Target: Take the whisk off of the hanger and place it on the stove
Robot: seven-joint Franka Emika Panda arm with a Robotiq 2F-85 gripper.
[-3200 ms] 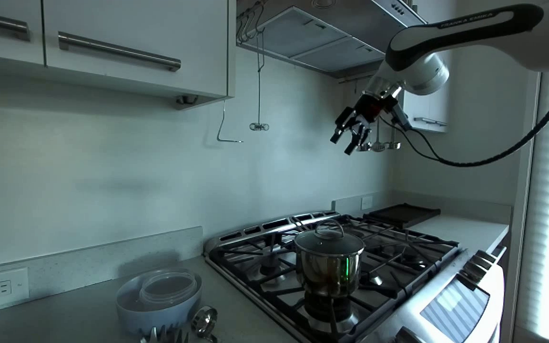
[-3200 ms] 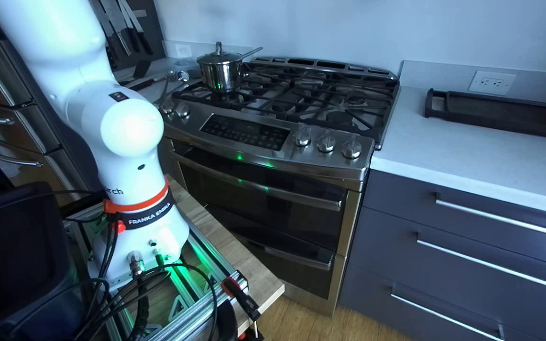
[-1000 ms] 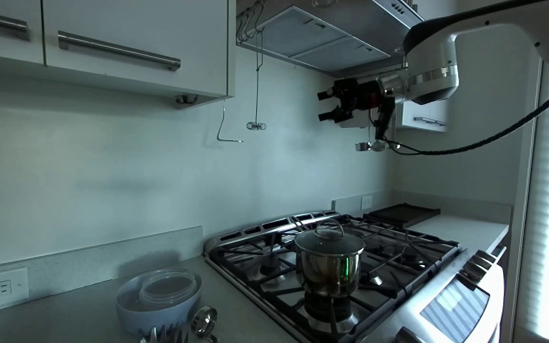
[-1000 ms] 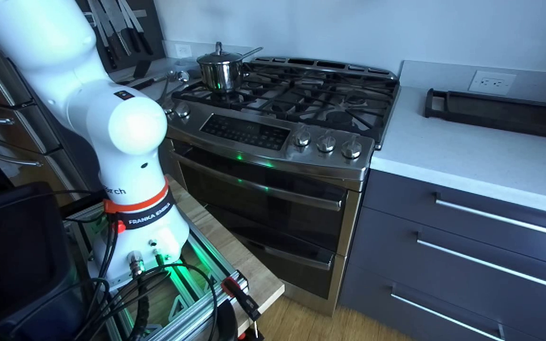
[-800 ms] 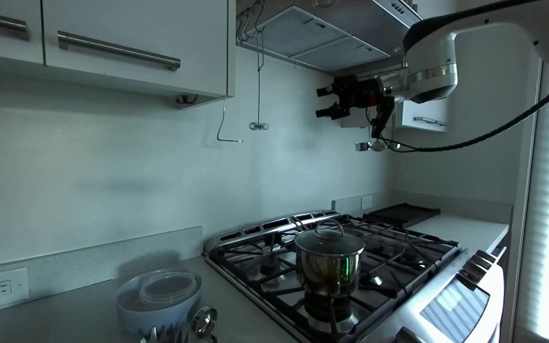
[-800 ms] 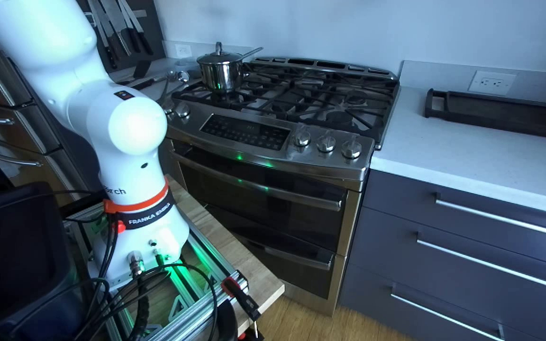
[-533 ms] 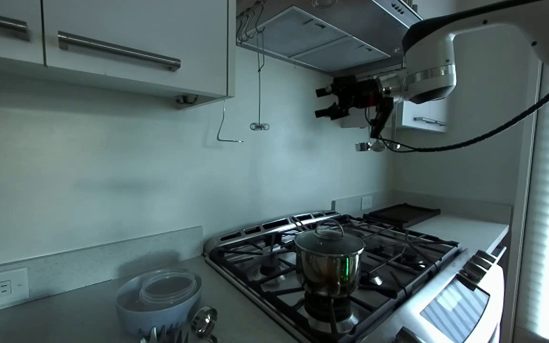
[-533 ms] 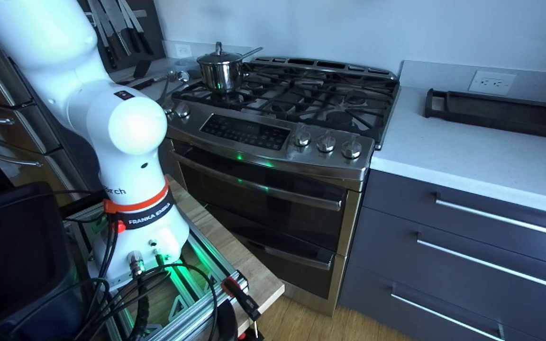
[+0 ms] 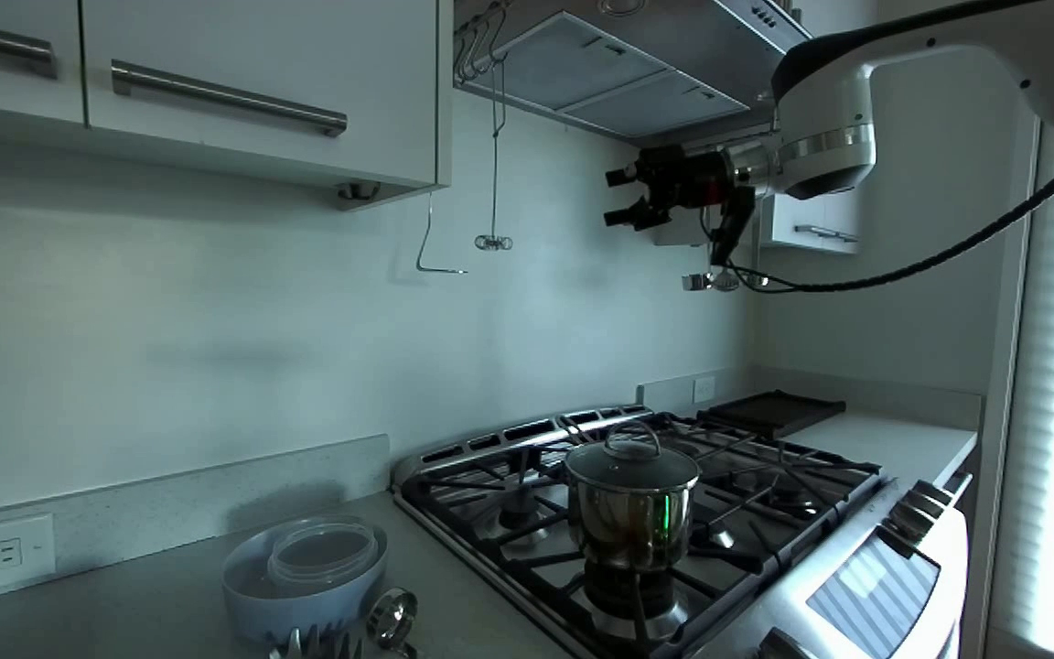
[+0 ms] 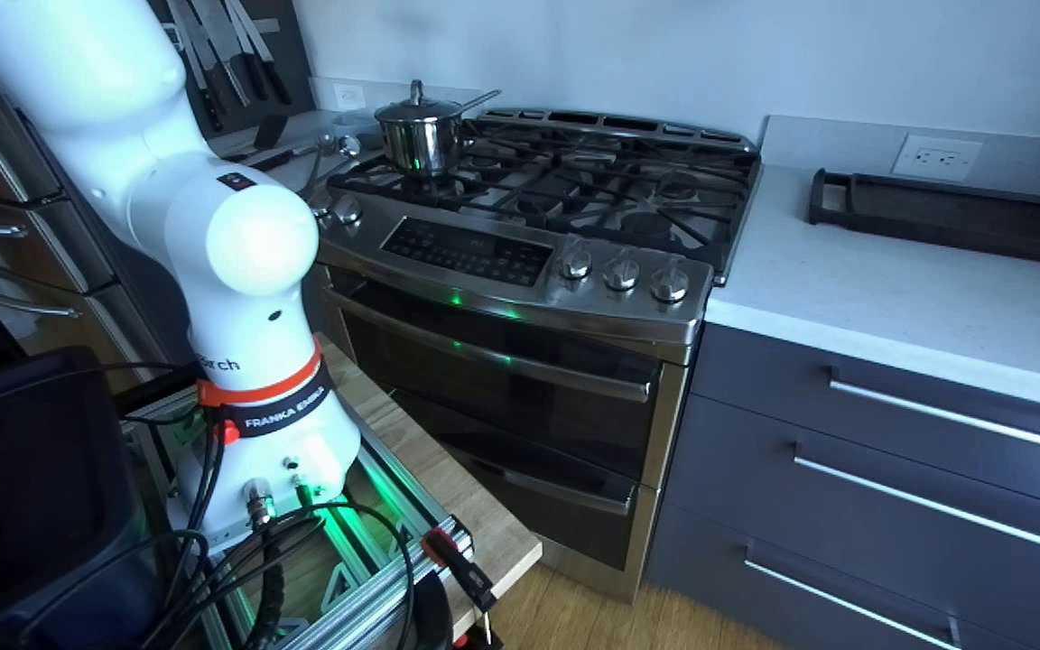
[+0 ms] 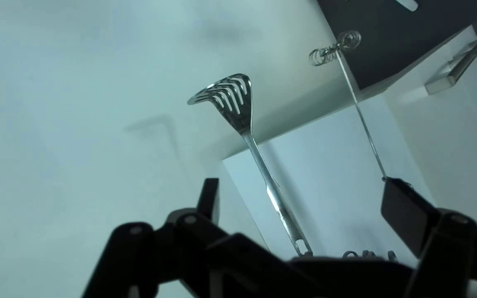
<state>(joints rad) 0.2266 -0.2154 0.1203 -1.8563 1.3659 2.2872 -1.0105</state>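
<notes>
The whisk (image 9: 495, 174) is a very slim wire utensil with a coiled end. It hangs upright from a hook (image 9: 496, 41) under the range hood. It also shows in the wrist view (image 11: 360, 111), its upper end partly behind the right-hand fingertip. My gripper (image 9: 619, 197) is open and empty, roughly level, with its fingers pointing toward the whisk's side. In that exterior view a gap lies between the fingertips and the whisk. In the wrist view the open jaws (image 11: 304, 203) span the picture. The stove (image 10: 628, 298) shows in both exterior views, below. The gripper is out of frame in an exterior view (image 10: 249, 235).
A slotted masher (image 11: 282, 203) hangs beyond the jaws. A lidded pot (image 9: 632, 513) stands on the stove. The range hood (image 9: 618, 101) is above, a white cabinet (image 9: 262, 137) beside the hooks. Other utensils (image 9: 710, 281) hang behind the gripper. Bowls (image 9: 298, 586) sit on the counter.
Since about three seconds ago the gripper has risen and turned from pointing down to roughly level. In the last half second the arm is nearly still. The whisk sways slightly.
</notes>
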